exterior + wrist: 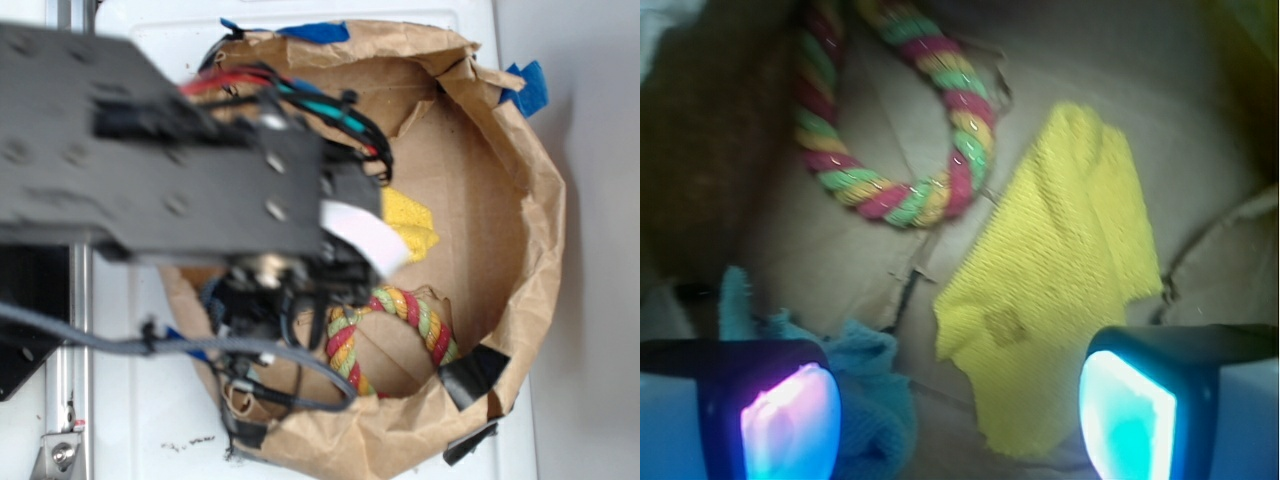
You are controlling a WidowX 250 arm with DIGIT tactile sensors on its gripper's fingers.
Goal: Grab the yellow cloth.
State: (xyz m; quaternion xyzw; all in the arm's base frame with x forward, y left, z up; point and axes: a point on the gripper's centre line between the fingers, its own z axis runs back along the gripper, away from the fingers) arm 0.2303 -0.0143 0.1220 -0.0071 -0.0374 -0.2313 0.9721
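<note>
Your end effector (960, 405) hangs with its two lit pads spread wide apart and nothing between them, above the yellow cloth (1055, 290), which lies flat on the cardboard floor of the paper-walled bin (530, 200). In the wrist view the cloth sits just beside the rope ring (902, 130) and near the teal cloth (860, 385), clear of both. Expect it to be light, limp and terry-rough: it should bunch up, not slip, so pinch a fold near its middle, by the darker diamond patch (1004, 326). Its long axis runs diagonally in the wrist view, from upper right to the lower edge between your pads.
</note>
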